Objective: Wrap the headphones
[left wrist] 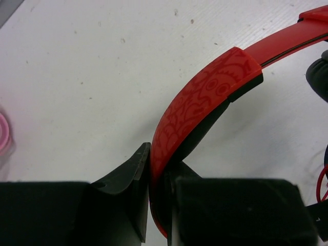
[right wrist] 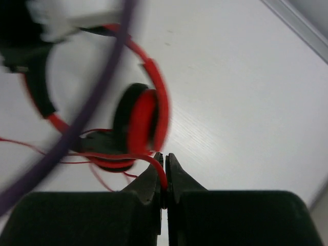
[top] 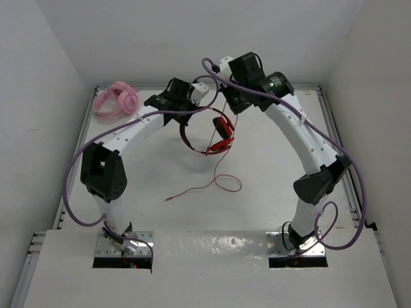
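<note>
Headphones (top: 221,136), red, upper centre of the top view, held well above the table (top: 270,186). Left gripper (left wrist: 154,177) clenched on the headband (left wrist: 205,97). Right gripper (right wrist: 165,166) pinched tight on the thin cord (right wrist: 162,177); that view is blurred. Loose cord end trails at centre. Pink headphones (top: 115,99) upper left.

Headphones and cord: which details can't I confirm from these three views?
- Right wrist: headphones are motion-blurred and crossed by a purple cable. The cord, pinched by the right gripper, has uncountable turns.
- Left wrist: left gripper clamps the headband. The ear cups are cut off at the right edge.
- Top external: both grips are hidden under the wrists, and the cord tip is too small to identify.
</note>
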`<action>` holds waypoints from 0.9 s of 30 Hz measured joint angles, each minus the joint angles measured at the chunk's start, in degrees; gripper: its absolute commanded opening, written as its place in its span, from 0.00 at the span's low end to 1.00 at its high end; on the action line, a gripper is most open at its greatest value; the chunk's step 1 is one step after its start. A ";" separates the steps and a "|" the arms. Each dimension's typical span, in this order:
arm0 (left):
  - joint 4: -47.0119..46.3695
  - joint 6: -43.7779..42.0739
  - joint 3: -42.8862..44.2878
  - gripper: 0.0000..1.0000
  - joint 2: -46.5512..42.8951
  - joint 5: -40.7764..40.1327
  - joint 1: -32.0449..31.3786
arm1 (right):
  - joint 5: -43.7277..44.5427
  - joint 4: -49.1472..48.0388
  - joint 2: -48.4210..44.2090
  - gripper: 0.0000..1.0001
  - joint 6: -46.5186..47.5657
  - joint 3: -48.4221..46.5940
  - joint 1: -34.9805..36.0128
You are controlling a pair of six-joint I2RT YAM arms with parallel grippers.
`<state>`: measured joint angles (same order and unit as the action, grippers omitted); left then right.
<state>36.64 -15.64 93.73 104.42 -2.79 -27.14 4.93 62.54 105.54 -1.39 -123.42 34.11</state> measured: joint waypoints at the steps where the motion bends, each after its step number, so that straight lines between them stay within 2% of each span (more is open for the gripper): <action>1: 0.11 -0.98 0.00 0.00 -0.61 0.94 -0.13 | 2.34 -0.04 -0.46 0.00 0.90 0.98 -0.90; 4: 1.68 -3.52 0.26 0.00 -1.55 4.61 -0.15 | 7.56 -0.79 -1.01 0.00 3.08 3.15 -3.21; 7: 4.74 -5.88 1.70 0.00 -1.62 8.70 -0.50 | 7.56 -3.87 -1.01 0.00 4.55 4.66 -5.16; 14: 9.01 -7.06 4.55 0.00 -3.06 15.30 -1.31 | -1.97 -14.99 -0.85 0.00 5.49 8.04 -6.34; 22: 10.51 -5.33 7.48 0.00 -4.42 18.56 -1.31 | -11.87 -20.98 2.58 0.00 1.42 7.26 -8.79; 23: 11.08 -4.81 8.37 0.00 -4.42 19.08 -1.29 | -13.18 -22.34 2.64 0.05 0.61 8.33 -9.31; 24: 11.78 -4.24 9.53 0.00 -4.42 19.78 -1.27 | -14.97 -23.71 2.64 0.18 -0.42 9.70 -10.03; 25: 12.63 -3.48 10.84 0.00 -4.42 20.70 -1.25 | -17.14 -25.66 2.64 0.38 -1.64 11.54 -10.97; 26: 13.35 -2.91 12.00 0.00 -4.39 21.75 -1.11 | -19.02 -28.04 2.54 0.67 -2.73 13.64 -11.87; 27: 14.12 -2.05 13.33 0.00 -4.39 23.15 -0.68 | -20.96 -30.32 2.54 0.71 -3.78 15.91 -12.83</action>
<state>50.76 -17.69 107.07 100.03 20.36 -27.81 -16.03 32.23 108.07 -5.17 -107.50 21.28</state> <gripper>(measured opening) 0.108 0.489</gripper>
